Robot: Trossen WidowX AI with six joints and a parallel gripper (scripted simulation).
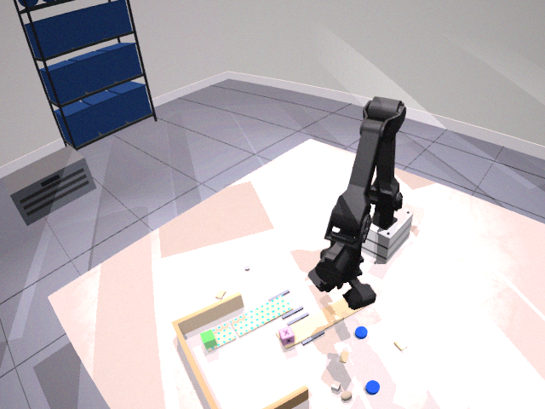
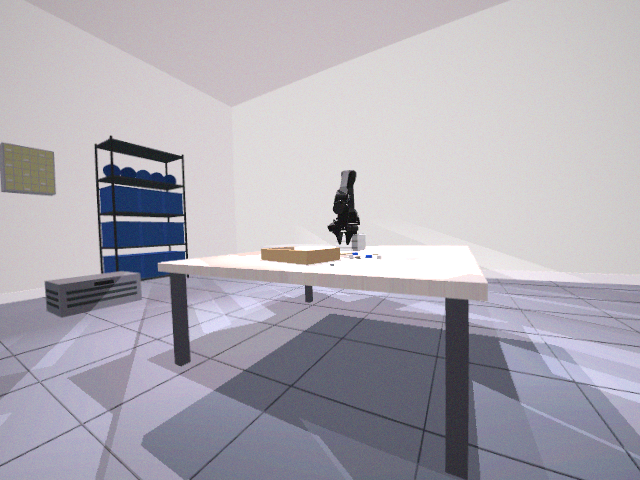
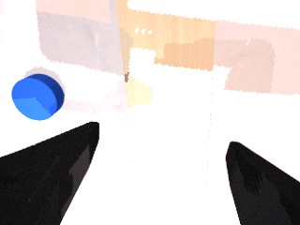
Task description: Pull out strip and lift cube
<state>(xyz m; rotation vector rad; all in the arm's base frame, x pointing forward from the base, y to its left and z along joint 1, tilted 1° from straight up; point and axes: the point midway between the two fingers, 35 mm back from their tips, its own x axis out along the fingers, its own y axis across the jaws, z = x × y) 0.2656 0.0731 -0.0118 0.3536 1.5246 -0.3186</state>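
Note:
A plain tan strip (image 1: 323, 320) lies on the table and carries a pink cube (image 1: 286, 336) marked with an X at its left end. A dotted teal strip (image 1: 250, 320) in two pieces lies beside it, with a green cube (image 1: 208, 339) at its far left end inside the wooden frame (image 1: 193, 327). My gripper (image 1: 347, 295) is open over the right end of the tan strip, with nothing between the fingers. In the wrist view the open gripper (image 3: 159, 155) looks down on the table, with the tan strip (image 3: 164, 39) ahead of the fingers.
Two blue discs (image 1: 360, 331) (image 1: 372, 387) lie right of the strips; one shows in the wrist view (image 3: 37, 97). Small grey bars (image 1: 294, 312), tan blocks (image 1: 398, 345) and a pebble (image 1: 346, 395) are scattered around. The arm's base (image 1: 389, 235) stands behind.

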